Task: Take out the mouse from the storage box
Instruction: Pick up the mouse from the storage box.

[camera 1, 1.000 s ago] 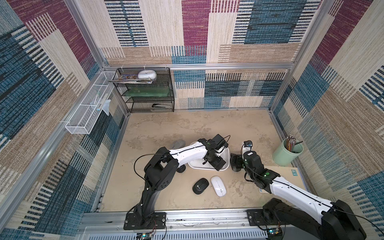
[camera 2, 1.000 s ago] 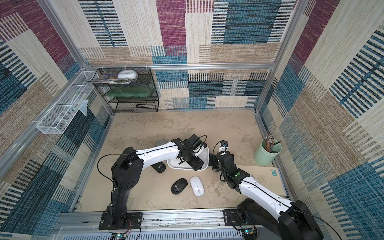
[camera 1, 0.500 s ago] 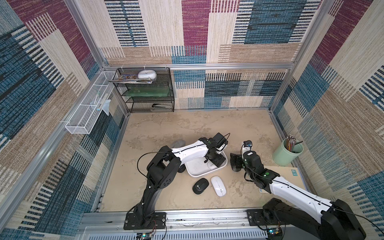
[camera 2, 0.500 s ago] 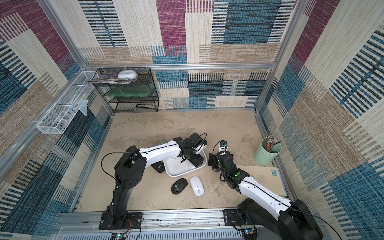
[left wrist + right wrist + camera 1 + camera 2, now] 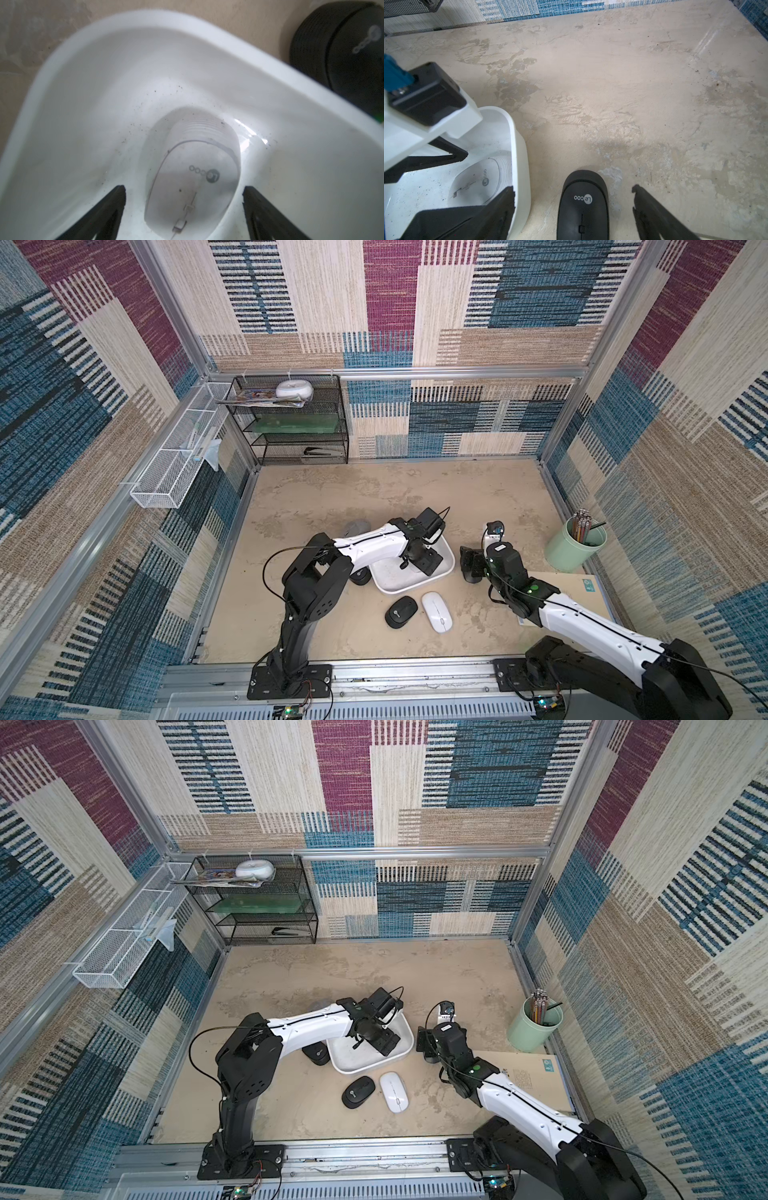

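The storage box (image 5: 390,589) is a shallow white tub in the middle of the floor in both top views, box (image 5: 353,1065). A white mouse (image 5: 193,166) lies on its bottom. My left gripper (image 5: 184,188) is down inside the box, open, one black finger (image 5: 108,212) on each side of the mouse and clear of it. My right gripper (image 5: 573,190) hangs open just right of the box wall (image 5: 521,166), well above the floor, with a black mouse (image 5: 583,205) on the floor in view between its fingers. In a top view the left gripper (image 5: 422,564) hides the white mouse.
On the floor in front of the box lie a black mouse (image 5: 401,612) and a white mouse (image 5: 437,611). Another black mouse (image 5: 360,576) sits under my left arm, a grey one (image 5: 356,529) behind it. A green pencil cup (image 5: 575,545) stands right, a black mesh rack (image 5: 299,423) at the back.
The box has slid a little toward the front left with my left gripper inside it. The left jaws narrowed briefly and stand wide again. The right arm has not moved.
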